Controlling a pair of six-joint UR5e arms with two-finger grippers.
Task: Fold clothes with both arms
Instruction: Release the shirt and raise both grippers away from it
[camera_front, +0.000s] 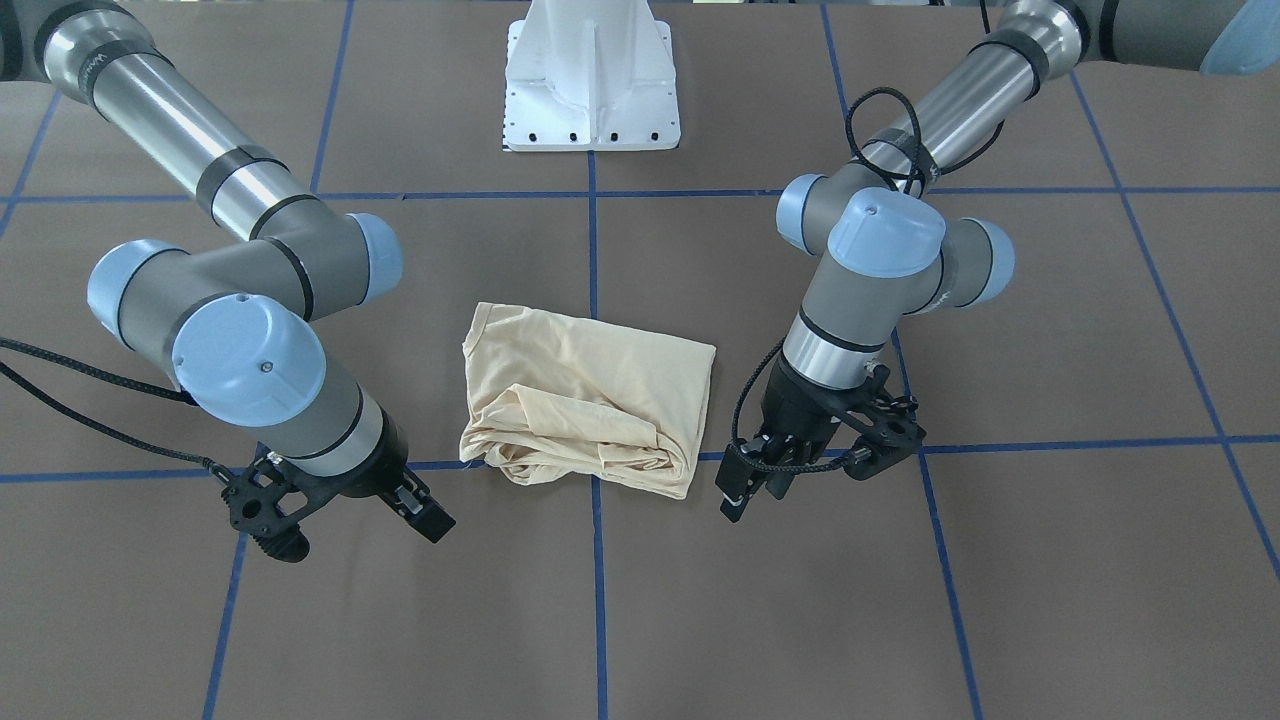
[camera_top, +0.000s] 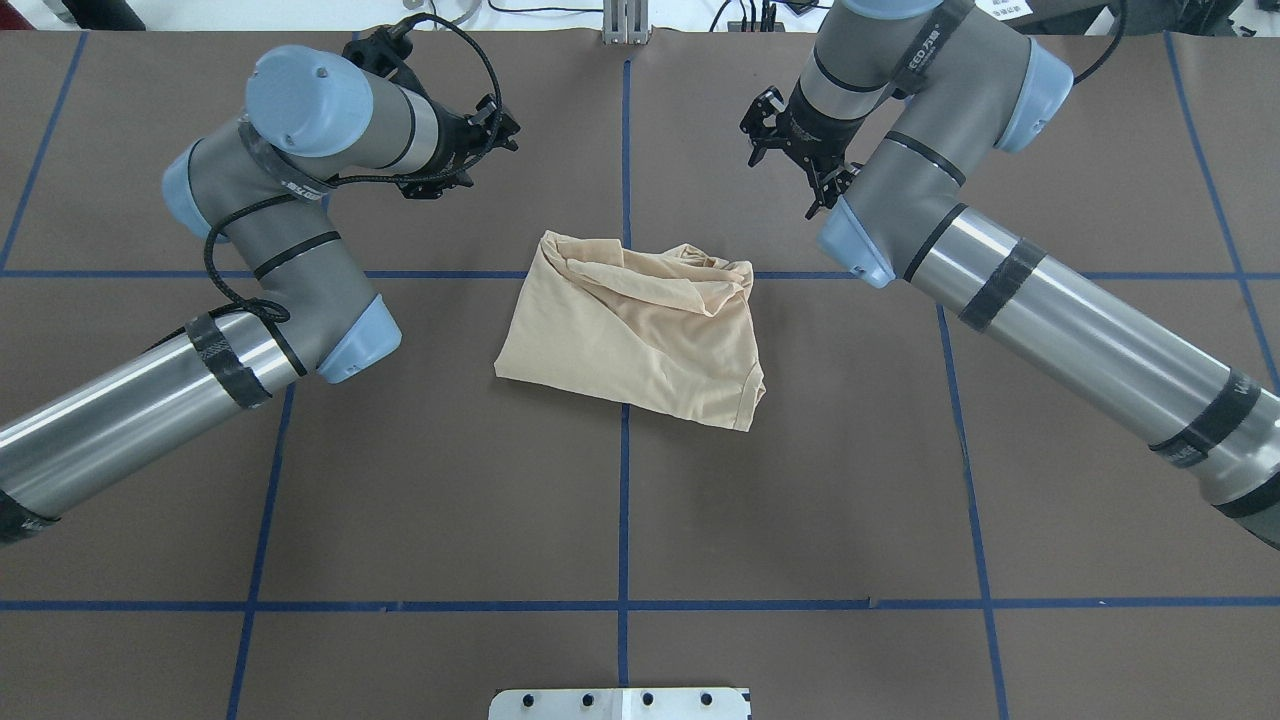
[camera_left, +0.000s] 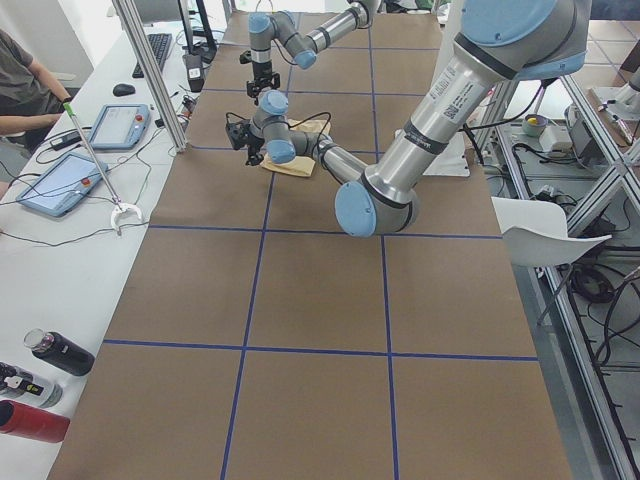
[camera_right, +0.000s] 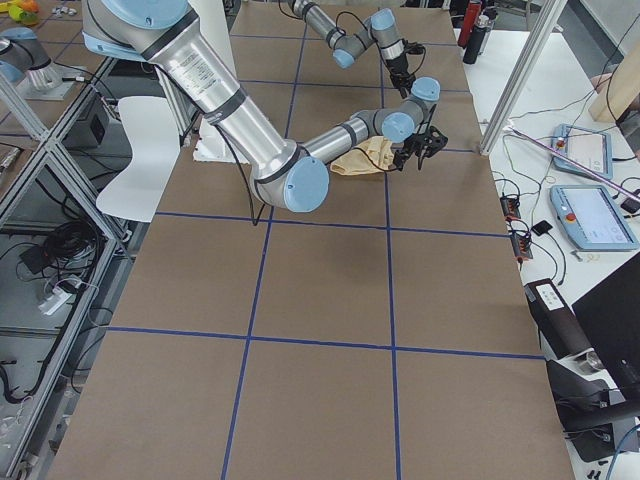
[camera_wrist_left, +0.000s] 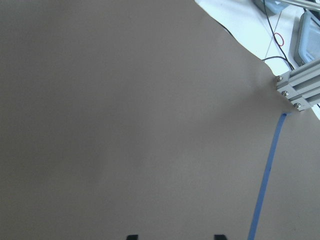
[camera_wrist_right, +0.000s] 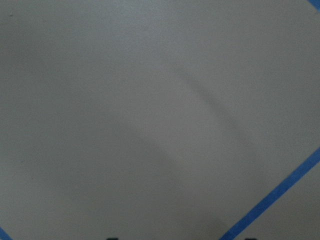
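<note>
**T-shirt** (camera_front: 590, 390): pale cream-yellow, thin and soft. It lies on the bench (camera_front: 1000, 600) as a roughly rectangular bundle. The half nearer the white pedestal (camera_front: 592, 90) is flat and fairly smooth. The opposite edge is rolled and rumpled into thick, soft folds. A stitched hem shows at the near corner on the right arm's side.

**Bench:** matte brown covering, paper-like, marked into squares by blue tape lines. Two of the lines cross beneath the T-shirt's rumpled edge.

**Left gripper** (camera_front: 812, 468): black, angular linkage, looped with braided black cable. It hangs just beside the T-shirt's rumpled corner, clear of the cloth. The fingers are spread and hold nothing.

**Right gripper** (camera_front: 348, 508): same build, on the T-shirt's other side, a little further from the cloth. The fingers are spread wide and hold nothing.

**Arms:** both have polished silver tubes, grey joints and rounded light-blue caps. They flank the T-shirt, and neither touches it.
</note>
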